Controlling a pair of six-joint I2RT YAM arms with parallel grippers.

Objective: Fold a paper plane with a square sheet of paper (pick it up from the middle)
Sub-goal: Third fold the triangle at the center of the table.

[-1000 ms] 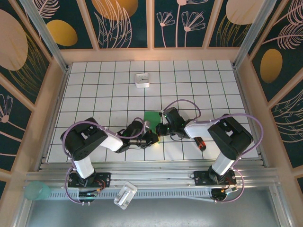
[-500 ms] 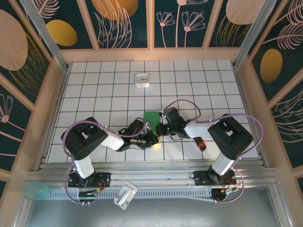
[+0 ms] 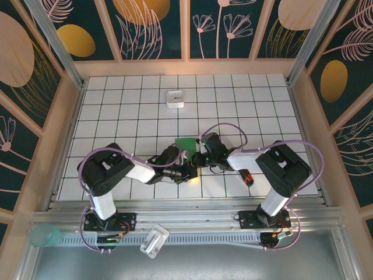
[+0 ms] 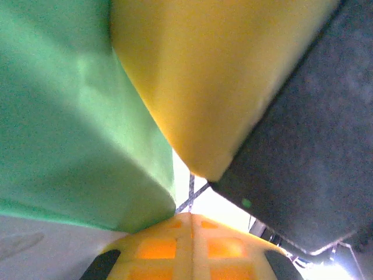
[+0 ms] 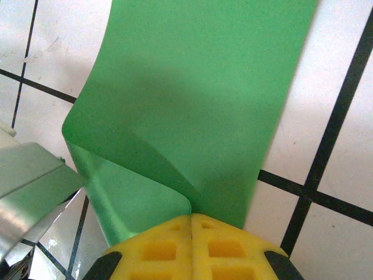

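white tiled table, left gripper and right gripper both pinching the square sheet of paper

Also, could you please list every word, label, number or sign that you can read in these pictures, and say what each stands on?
No text can be read in any of the pictures.
Small white box: a dark mark on its top, too small to read.
Green sheet of paper: plain, no print.
Wall panels: painted leaves and flowers, no lettering.
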